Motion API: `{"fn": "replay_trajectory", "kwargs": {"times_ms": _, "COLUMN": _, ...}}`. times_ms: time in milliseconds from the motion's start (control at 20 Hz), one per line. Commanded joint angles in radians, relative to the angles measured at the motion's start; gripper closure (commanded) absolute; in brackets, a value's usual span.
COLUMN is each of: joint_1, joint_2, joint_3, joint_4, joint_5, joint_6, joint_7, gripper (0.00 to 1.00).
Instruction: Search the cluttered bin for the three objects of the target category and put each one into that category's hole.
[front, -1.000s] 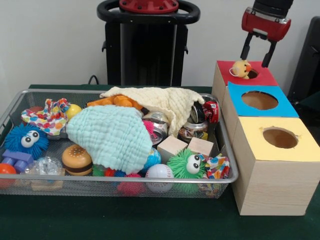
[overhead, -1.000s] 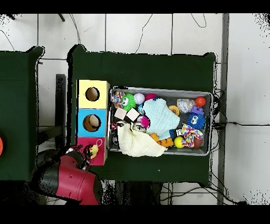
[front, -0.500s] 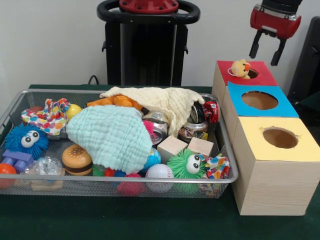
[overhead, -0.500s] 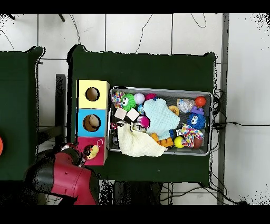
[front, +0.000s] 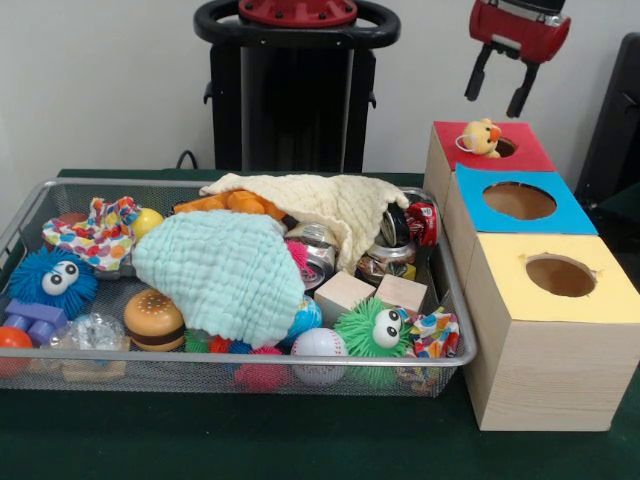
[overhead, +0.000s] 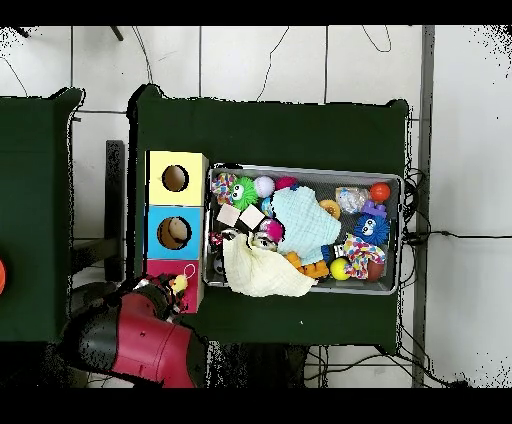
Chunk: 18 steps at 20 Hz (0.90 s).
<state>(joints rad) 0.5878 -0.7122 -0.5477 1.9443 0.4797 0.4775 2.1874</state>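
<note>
Tabletop (front: 250, 440) in dark green, carrying a wire mesh bin (front: 20, 225) with three wooden boxes just beside its right side. Nearest the bin's front rim: white baseball (front: 318, 355), green fuzzy ball with googly eyes (front: 372, 335), toy hamburger (front: 154, 320), blue fuzzy ball with eyes (front: 52, 280) toward the left end. Middle of the bin covered by a pale mint cloth (front: 222, 272), with two plain wooden blocks (front: 342, 295) just right of it. Further back, a cream cloth (front: 320, 205) draped over an orange plush (front: 232, 203) and touching metal cans (front: 390, 255); patterned fabric (front: 95, 228) and a yellow ball (front: 147, 222) in the back left corner.

Right of the bin, front to back: yellow-topped box (front: 545, 310), blue-topped box (front: 485, 215), red-topped box (front: 450, 150), each with a round hole. Yellow chick toy (front: 482, 138) sitting on the red top, at the edge of its hole, not dropped through.

Higher and further back than the bin, gripper (front: 497, 86) hanging directly above the chick, well apart from it, fingers spread wide and holding nothing.
</note>
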Motion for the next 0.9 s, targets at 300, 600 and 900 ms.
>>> {"fn": "replay_trajectory", "kwargs": {"times_ms": 300, "joint_1": -0.047, "joint_2": -0.049, "joint_3": 0.051, "joint_4": 0.085, "joint_5": -0.079, "joint_6": 0.184, "joint_7": 0.142, "gripper": 0.00}}
{"fn": "replay_trajectory", "kwargs": {"times_ms": 600, "joint_1": -0.043, "joint_2": -0.049, "joint_3": 0.049, "joint_4": 0.074, "joint_5": -0.092, "joint_6": 0.213, "joint_7": 0.156, "gripper": 1.00}}
{"fn": "replay_trajectory", "kwargs": {"times_ms": 900, "joint_1": -0.042, "joint_2": -0.054, "joint_3": 0.056, "joint_4": 0.086, "joint_5": -0.095, "joint_6": 0.190, "joint_7": 0.162, "gripper": 1.00}}
